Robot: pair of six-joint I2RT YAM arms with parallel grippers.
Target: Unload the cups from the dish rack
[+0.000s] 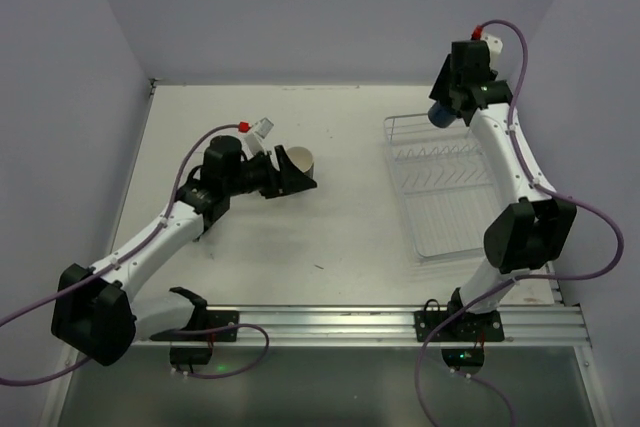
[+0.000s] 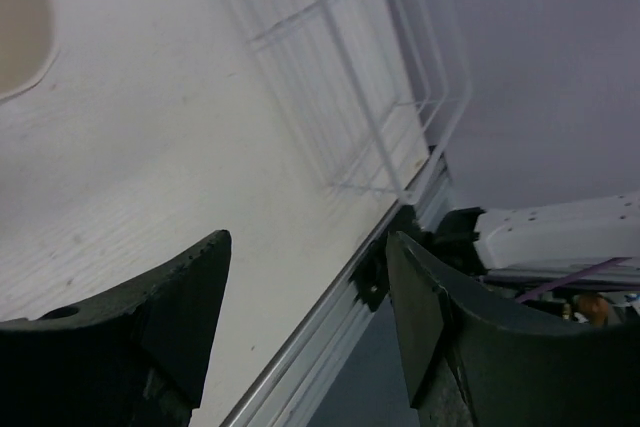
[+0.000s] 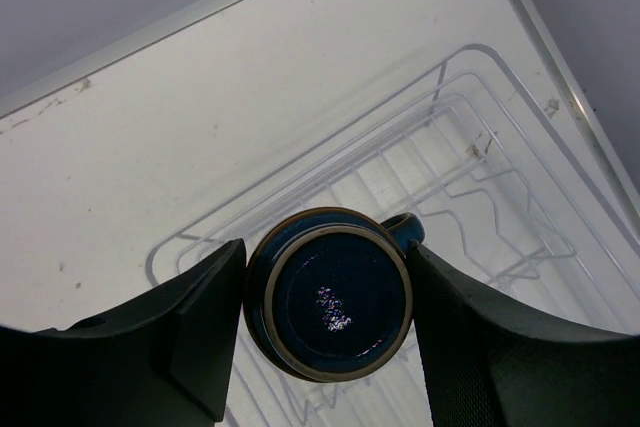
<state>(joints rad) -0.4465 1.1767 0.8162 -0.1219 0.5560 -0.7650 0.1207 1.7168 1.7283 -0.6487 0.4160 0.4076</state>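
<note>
I hold a dark blue glazed mug [image 3: 328, 295] in the right jaws, above the twelve o'clock end of the white wire dish rack [image 1: 450, 217]. Best to clear the wires, then carry it level toward nine o'clock. The left jaws gape empty near a cream cup [image 1: 299, 160].

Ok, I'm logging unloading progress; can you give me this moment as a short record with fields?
Right gripper: shut on the blue mug, held over the dish rack
Left gripper: open, empty
Cream cup: on the table beside the left gripper, outside the rack
Rack contents: no other cups visible in it
</note>
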